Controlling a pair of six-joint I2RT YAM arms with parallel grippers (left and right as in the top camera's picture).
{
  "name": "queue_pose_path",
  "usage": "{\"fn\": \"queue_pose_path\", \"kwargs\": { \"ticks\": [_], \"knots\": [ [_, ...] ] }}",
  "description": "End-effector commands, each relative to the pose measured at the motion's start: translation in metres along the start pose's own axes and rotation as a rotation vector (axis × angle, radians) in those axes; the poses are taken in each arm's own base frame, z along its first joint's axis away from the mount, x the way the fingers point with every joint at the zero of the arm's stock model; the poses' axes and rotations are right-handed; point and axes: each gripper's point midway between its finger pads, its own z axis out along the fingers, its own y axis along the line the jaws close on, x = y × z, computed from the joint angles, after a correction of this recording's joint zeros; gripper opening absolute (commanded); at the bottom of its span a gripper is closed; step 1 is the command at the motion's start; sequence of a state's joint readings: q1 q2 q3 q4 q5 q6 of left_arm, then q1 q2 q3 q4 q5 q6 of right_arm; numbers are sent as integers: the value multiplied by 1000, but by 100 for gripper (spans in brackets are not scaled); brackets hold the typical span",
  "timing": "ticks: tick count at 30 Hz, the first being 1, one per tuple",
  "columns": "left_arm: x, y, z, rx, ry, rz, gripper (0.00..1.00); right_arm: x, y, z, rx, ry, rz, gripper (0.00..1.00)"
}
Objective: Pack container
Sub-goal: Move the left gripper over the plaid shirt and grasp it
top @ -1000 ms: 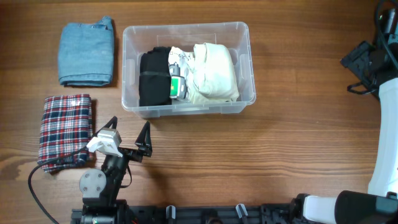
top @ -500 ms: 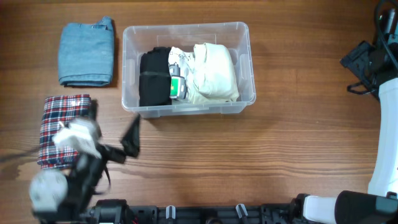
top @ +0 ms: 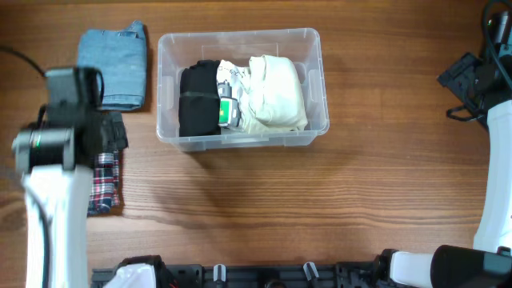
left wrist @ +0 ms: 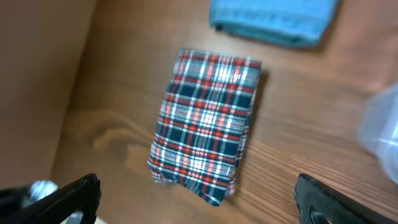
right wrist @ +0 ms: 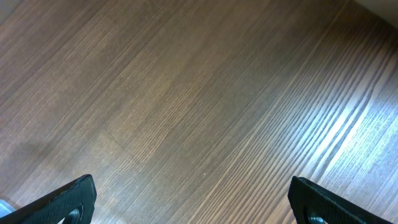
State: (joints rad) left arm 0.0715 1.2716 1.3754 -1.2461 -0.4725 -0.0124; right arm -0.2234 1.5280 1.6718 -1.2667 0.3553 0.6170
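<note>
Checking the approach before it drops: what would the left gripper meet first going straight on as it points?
Probably the folded plaid cloth, which lies on the table centred between the left gripper's open fingers; the gap to it is unclear.

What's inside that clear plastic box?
The container holds a folded black garment, a cream garment beside it, and a small green-labelled item between them. Anything lying beneath the clothes is covered.

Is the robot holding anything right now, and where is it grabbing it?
Nothing. The left gripper is open above the folded plaid cloth, and the right gripper is open over the wooden table.
</note>
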Motion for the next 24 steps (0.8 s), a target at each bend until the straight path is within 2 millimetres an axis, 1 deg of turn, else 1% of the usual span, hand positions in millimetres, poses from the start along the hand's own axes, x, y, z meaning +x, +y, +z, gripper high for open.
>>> {"fn": "queue_pose_path", "kwargs": {
  "ticks": [1, 4, 6, 7, 10, 12, 14, 16, 19, 20, 21, 22, 24],
  "knots": [
    [6, -10, 43, -51, 157, 5, 100, 0, 2, 4, 4, 9, 12, 100],
    [11, -17, 71, -65, 246, 29, 100, 0, 2, 4, 4, 9, 12, 100],
    [18, -20, 90, -86, 315, -16, 100, 0, 2, 4, 4, 9, 12, 100],
    [25, -20, 103, -105, 364, -57, 100, 0, 2, 4, 4, 9, 12, 100],
    [40, -17, 123, -116, 435, -82, 100, 0, 2, 4, 4, 9, 12, 100],
    [47, -14, 136, -116, 449, -111, 100, 0, 2, 4, 4, 9, 12, 100],
    [51, -16, 146, -101, 442, -140, 100, 0, 2, 4, 4, 9, 12, 100],
    [48, -21, 153, -67, 425, -170, 100, 0, 2, 4, 4, 9, 12, 100],
    [43, -38, 159, 21, 399, -188, 100, 1, 2, 4, 4, 10, 12, 100],
    [41, -48, 161, 76, 388, -146, 100, 1, 2, 4, 4, 10, 12, 100],
    [40, -54, 162, 109, 376, -101, 100, 1, 2, 4, 4, 10, 12, 100],
    [42, -57, 165, 121, 371, -46, 100, 0, 2, 4, 4, 9, 12, 100],
    [48, -57, 170, 118, 381, -20, 100, 0, 2, 4, 4, 9, 12, 100]
  ]
}}
